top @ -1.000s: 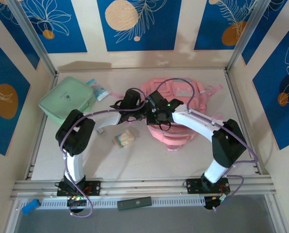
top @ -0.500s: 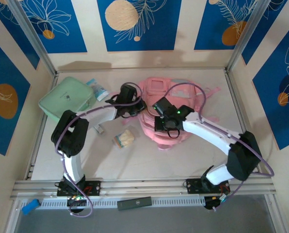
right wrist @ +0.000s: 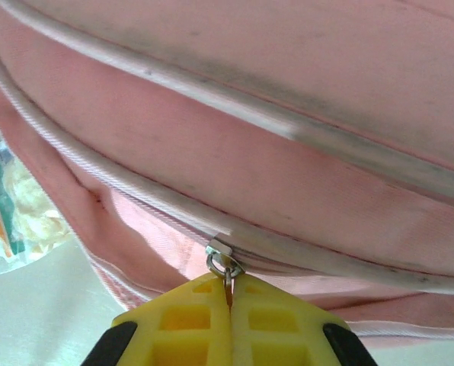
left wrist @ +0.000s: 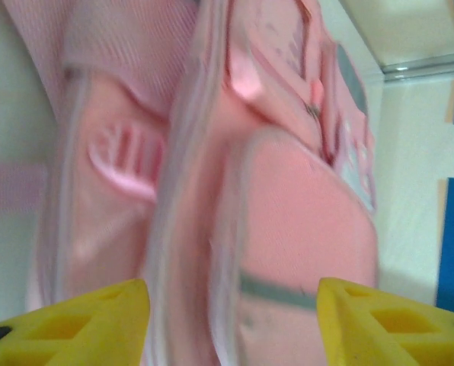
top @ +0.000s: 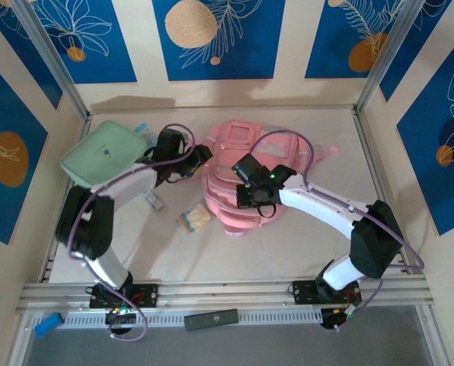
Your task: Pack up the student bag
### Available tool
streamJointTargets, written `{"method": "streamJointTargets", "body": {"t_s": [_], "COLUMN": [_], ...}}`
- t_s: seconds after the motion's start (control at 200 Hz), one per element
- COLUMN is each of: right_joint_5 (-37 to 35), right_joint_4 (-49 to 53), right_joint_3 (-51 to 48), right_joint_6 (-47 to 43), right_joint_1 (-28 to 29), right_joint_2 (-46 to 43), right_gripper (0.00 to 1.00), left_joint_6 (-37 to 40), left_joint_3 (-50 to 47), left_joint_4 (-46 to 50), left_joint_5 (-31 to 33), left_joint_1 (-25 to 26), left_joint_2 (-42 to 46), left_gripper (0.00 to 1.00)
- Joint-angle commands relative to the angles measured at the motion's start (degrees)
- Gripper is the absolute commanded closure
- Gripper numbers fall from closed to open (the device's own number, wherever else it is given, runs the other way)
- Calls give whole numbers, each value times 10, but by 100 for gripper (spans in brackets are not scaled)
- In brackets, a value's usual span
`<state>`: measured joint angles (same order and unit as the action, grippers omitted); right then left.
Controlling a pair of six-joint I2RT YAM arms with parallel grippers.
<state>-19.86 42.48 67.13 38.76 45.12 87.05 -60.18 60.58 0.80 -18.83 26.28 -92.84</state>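
Note:
The student bag (top: pixel 238 152), a large soft pink backpack, lies mid-table, and its pink fabric shows close up in the left wrist view (left wrist: pixel 288 213). My right gripper (top: pixel 259 202) sits on the bag's near part. In the right wrist view it (right wrist: pixel 229 301) is shut on the metal zip pull (right wrist: pixel 225 267) of a pink zip. My left gripper (top: pixel 203 155) is at the bag's left edge. Its yellow fingertips (left wrist: pixel 75 320) stand apart, open, with the bag just beyond them and nothing gripped.
A mint green rounded case (top: pixel 105 155) lies at the back left. A clear packet with pale contents (top: pixel 193 219) lies left of the bag's near end, also at the left edge of the right wrist view (right wrist: pixel 17 206). A small flat item (top: pixel 153 200) lies nearby.
My left gripper has opened and drawn back left off the bag. The right gripper stays shut on the zip pull, and the bag has shifted a little to the left.

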Motion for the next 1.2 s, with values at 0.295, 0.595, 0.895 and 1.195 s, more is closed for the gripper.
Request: {"method": "streamJointTargets", "body": {"t_s": [0.295,0.595,0.895,1.195], "right_joint_5": [22,11,23,1], "right_joint_4": [-35,-37,-65,-39], "right_joint_3": [-12,-23,-36,-36], "right_joint_6": [-11,2,0,18], "right_joint_1": [4,-11,-8,-5], "right_joint_2": [-3,-12,-7,-10], "right_gripper": [100,100,100,100], "left_joint_6": [-261,-291,-318,-301], "left_joint_3": [-48,-57,-38,-8], "left_joint_4": [-33,58,49,73], "left_joint_5": [122,215,224,298], "left_joint_1": [172,207,217,213], "left_joint_2": [-13,24,4,-41], "left_gripper": [51,55,51,79]}}
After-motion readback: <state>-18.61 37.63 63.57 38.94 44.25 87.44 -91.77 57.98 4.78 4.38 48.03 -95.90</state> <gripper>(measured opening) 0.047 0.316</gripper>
